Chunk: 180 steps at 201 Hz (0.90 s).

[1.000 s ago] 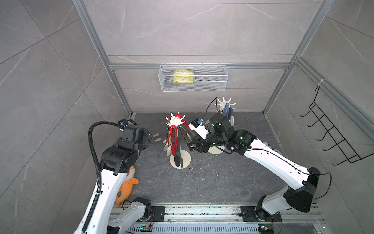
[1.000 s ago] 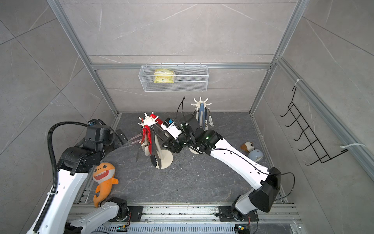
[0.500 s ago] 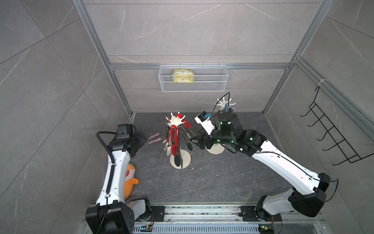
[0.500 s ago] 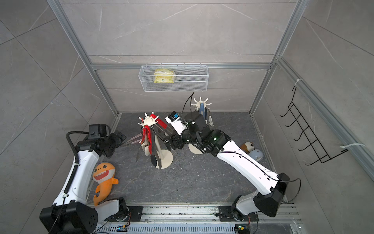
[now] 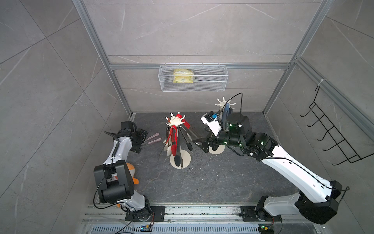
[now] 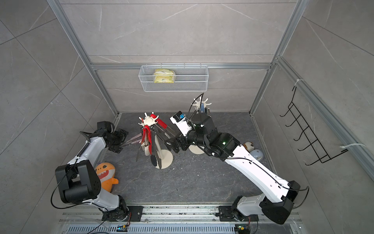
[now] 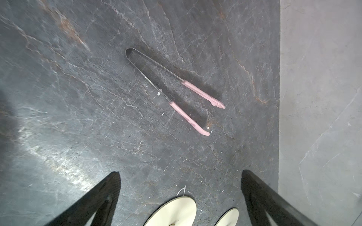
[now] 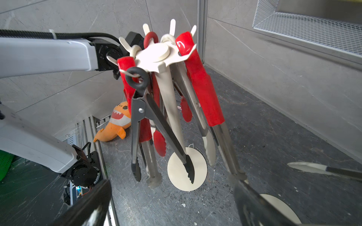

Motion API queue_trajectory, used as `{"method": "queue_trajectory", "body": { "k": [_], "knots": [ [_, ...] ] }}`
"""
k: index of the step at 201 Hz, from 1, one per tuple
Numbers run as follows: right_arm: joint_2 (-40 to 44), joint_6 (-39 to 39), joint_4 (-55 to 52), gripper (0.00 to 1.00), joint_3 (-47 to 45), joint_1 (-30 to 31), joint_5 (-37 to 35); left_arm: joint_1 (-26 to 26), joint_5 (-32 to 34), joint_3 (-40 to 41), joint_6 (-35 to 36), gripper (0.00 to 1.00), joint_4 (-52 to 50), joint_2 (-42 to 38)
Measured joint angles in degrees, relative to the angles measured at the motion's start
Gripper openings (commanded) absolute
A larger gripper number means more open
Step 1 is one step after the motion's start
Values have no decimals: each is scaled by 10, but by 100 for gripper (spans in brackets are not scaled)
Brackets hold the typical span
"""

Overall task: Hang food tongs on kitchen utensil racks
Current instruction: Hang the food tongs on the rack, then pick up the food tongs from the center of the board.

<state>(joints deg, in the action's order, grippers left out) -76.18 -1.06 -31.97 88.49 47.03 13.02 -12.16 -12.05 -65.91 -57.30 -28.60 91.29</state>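
We note grey tiled walls (image 5: 192, 30), aluminium posts (image 5: 99, 50), a dark veined stone counter (image 5: 212, 182). White wire basket (image 5: 212, 85) on the back wall, black hook rack (image 5: 334, 133) on a side wall.

Both top views look down from high up, back wall (image 5: 192, 40) at 12 o'clock. The left wrist camera looks close at the pink tongs (image 7: 195, 89). The right wrist camera faces the rack (image 8: 156, 52), seen from above too.

No legible text, labels or numbers (all views checked).
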Motion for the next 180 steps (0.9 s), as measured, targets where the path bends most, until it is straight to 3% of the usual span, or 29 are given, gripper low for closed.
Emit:
{"method": "queue_trajectory", "body": {
  "k": [68,180],
  "knots": [
    [37,9,-22,99,-1,0,-4,0,-20,-47,-69,83,38,104],
    [46,35,-60,100,-1,0,-13,37,-15,-132,-116,52,15,225]
  ]
}}
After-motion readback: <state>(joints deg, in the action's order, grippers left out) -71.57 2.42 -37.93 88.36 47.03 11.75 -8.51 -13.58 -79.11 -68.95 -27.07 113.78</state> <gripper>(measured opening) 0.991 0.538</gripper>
